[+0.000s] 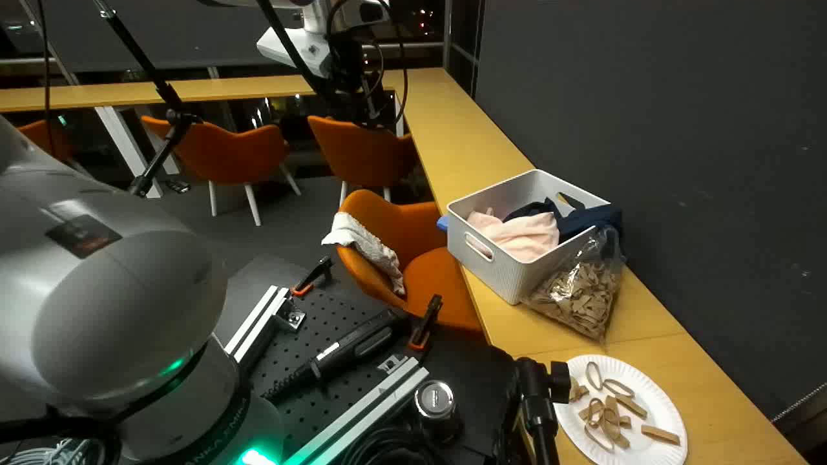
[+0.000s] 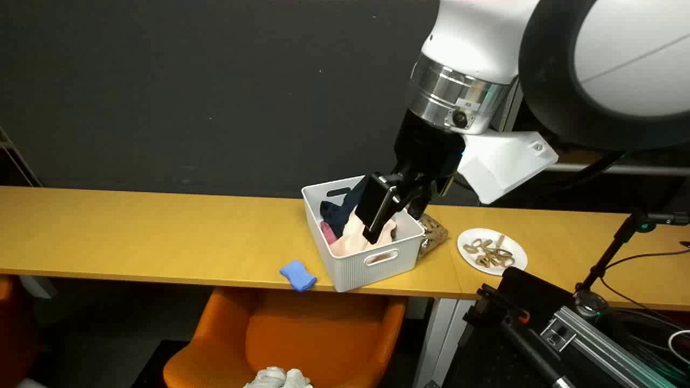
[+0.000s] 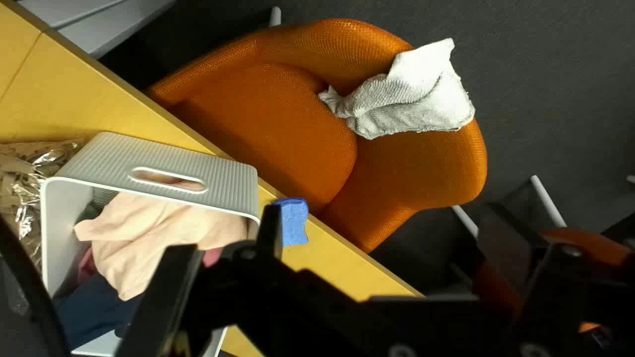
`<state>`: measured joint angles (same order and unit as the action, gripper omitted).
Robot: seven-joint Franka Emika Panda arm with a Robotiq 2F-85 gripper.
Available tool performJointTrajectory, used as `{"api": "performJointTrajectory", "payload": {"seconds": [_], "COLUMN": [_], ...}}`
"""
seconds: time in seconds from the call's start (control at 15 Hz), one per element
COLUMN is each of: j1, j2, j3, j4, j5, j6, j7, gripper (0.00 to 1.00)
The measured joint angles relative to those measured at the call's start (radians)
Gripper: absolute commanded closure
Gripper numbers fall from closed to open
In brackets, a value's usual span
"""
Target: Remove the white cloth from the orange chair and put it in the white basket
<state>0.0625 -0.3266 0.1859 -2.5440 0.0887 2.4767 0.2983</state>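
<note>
The white cloth (image 1: 368, 248) is draped over the backrest of the orange chair (image 1: 436, 274). In the wrist view the cloth (image 3: 412, 96) hangs over the edge of the chair (image 3: 278, 124), partly onto the seat; in an exterior view only a bit of cloth (image 2: 277, 378) shows at the bottom edge. The white basket (image 2: 353, 275) stands on the wooden table with pink, peach and dark blue cloths inside; it also shows in the wrist view (image 3: 114, 156). My gripper (image 3: 389, 225) is open and empty, in the air above the table and apart from the cloth.
A blue sponge (image 2: 298, 276) lies at the table edge (image 2: 161, 237) beside the basket. A clear bag of brown pieces (image 1: 581, 290) leans by the basket. A white plate (image 1: 623, 445) holds several brown bands. More orange chairs (image 1: 229, 152) stand behind. Clamps and a tool (image 1: 355, 342) lie on the black board.
</note>
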Motion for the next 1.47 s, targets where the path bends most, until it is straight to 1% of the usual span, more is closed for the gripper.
{"api": "performJointTrajectory", "payload": {"seconds": [1.13,1.27,1.47], "j1": [0.000,-0.001,-0.004], "j2": [0.001,0.015,0.078], "j3": [-0.004,-0.015,-0.040], "j4": [0.003,0.019,0.085], "j5": [-0.003,-0.003,-0.003], "j6": [0.003,0.023,0.039], "j7": [-0.004,-0.026,-0.076], "gripper": [0.00,0.00,0.00]}}
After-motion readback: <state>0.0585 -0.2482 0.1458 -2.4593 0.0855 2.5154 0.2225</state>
